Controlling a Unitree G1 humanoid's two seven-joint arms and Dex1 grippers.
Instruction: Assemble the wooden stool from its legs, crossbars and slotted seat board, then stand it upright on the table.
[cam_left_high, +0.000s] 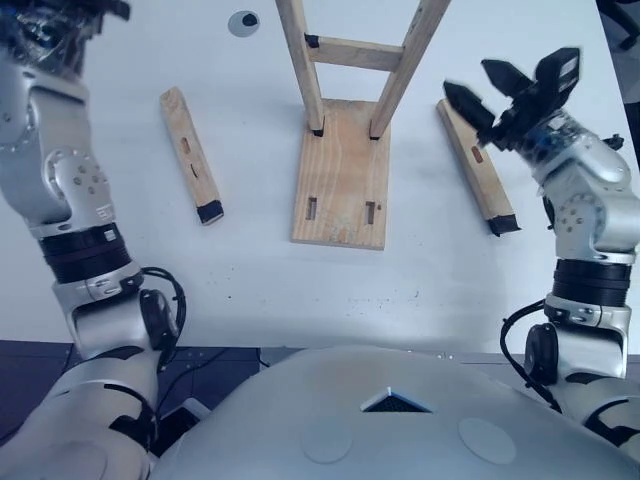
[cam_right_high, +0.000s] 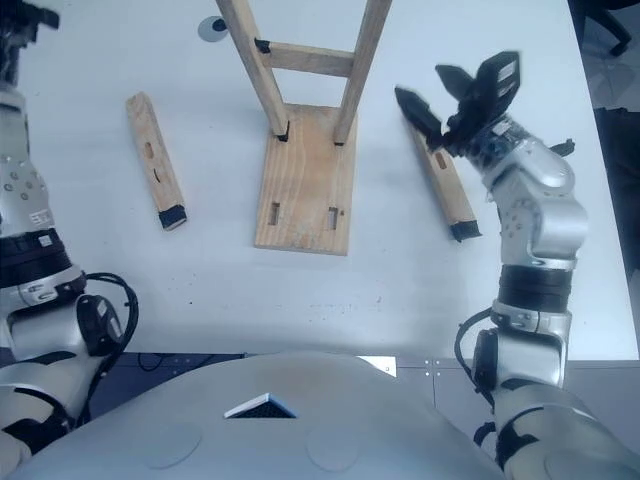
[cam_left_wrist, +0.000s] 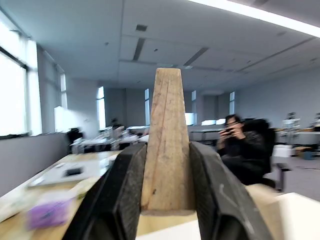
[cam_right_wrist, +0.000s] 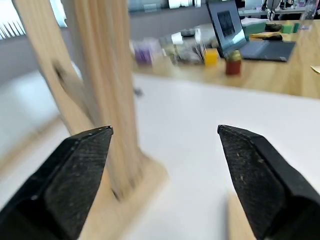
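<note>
Left gripper (cam_left_wrist: 167, 150): clamped on a pale, smooth-sawn rectangular wooden bar (cam_left_wrist: 167, 120), well left of the flat, light-wood slotted seat board (cam_left_high: 338, 190). Left of that board and apart from it, a loose square-section wooden leg (cam_left_high: 190, 155) with dark slots and a black end cap lies flat on the white tabletop (cam_left_high: 250, 270). Two upright wooden legs (cam_left_high: 303, 70), joined by a wooden crossbar (cam_left_high: 356, 52), stand in the board's far slots. Right of the board lies a matching black-capped leg (cam_left_high: 478, 165). Right gripper (cam_left_high: 505, 80): above that leg's far end, black fingers spread wide.
</note>
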